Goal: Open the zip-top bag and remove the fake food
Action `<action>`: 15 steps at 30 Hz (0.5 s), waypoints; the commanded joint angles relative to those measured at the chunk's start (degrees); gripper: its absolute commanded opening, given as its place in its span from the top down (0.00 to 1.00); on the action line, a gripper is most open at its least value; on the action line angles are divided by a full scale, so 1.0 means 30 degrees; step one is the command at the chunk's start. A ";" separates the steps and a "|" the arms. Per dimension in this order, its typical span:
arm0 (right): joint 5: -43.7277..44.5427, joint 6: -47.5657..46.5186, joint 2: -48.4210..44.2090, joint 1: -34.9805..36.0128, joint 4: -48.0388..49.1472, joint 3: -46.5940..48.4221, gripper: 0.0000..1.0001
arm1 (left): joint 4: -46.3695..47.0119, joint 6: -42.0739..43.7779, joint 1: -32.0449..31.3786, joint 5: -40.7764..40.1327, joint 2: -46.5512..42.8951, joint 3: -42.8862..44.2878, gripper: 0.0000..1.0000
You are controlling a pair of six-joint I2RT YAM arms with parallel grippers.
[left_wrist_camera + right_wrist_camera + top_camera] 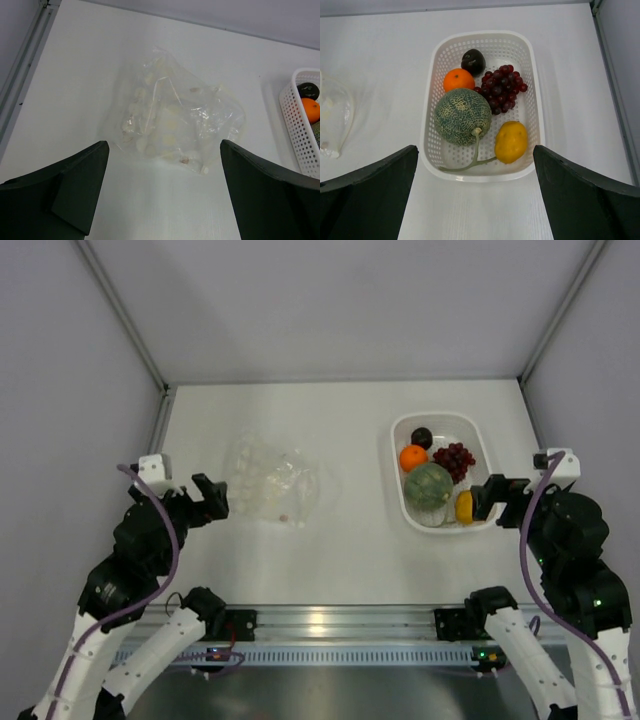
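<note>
Lying crumpled on the table, the bag is just in front of the left gripper, lined up with the gap between its fingers. Nothing touches it. That gripper is wide open and holds nothing. The fake food is far off to its right, all inside the basket, just in front of the right gripper. The melon and lemon are closest to that gripper. The orange, grapes and a dark fruit are farther back. The right gripper is wide open too, with nothing in it.
</note>
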 commanded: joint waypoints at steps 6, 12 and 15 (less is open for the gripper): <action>0.1077 -0.0759 -0.1024 -0.0035 -0.1013 0.0410 0.01 | 0.0189 0.1883 -0.0058 0.0271 -0.3733 -0.1854 0.01; 0.0931 -0.0760 -0.0820 -0.0035 -0.0866 0.0352 0.01 | 0.0160 0.1884 -0.0029 0.0008 -0.4059 -0.2003 0.01; 0.1047 -0.0671 -0.0702 -0.0035 -0.0837 0.0351 0.01 | 0.0189 0.1884 -0.0029 -0.0111 -0.3855 -0.1944 0.01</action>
